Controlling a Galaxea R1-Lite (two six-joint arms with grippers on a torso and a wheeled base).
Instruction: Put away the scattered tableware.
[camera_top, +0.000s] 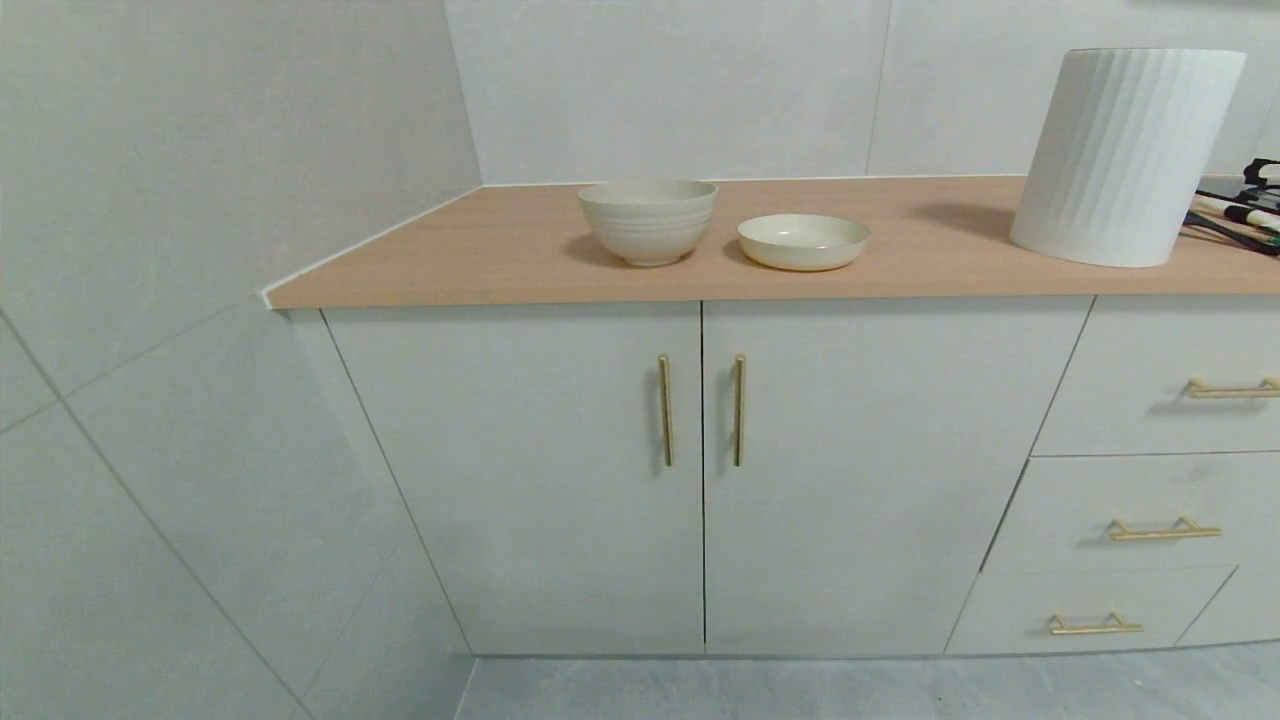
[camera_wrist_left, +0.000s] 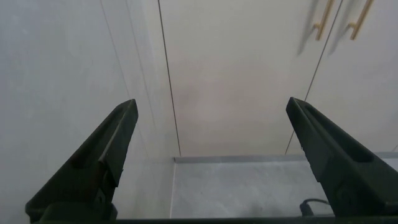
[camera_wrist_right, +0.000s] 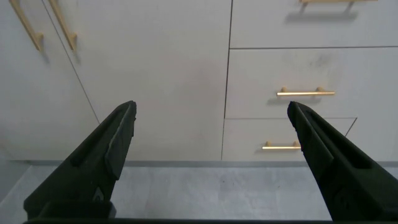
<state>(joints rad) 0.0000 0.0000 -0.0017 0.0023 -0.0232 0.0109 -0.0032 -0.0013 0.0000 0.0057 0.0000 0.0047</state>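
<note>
A deep ribbed beige bowl (camera_top: 648, 220) stands on the wooden countertop (camera_top: 480, 255), and a shallow cream dish (camera_top: 803, 240) sits just to its right, a small gap between them. My left gripper (camera_wrist_left: 211, 115) hangs low and open with nothing between its fingers, facing the left cabinet door (camera_wrist_left: 242, 74) and the floor. My right gripper (camera_wrist_right: 211, 115) is open and empty too, down in front of the right cabinet door (camera_wrist_right: 149, 74) and the drawers (camera_wrist_right: 311, 81).
A tall white ribbed container (camera_top: 1125, 155) stands at the counter's right, with dark utensils (camera_top: 1240, 215) behind it. Below are two closed doors with gold handles (camera_top: 665, 410) and three closed drawers (camera_top: 1160, 530). A tiled wall (camera_top: 150, 300) closes the left side.
</note>
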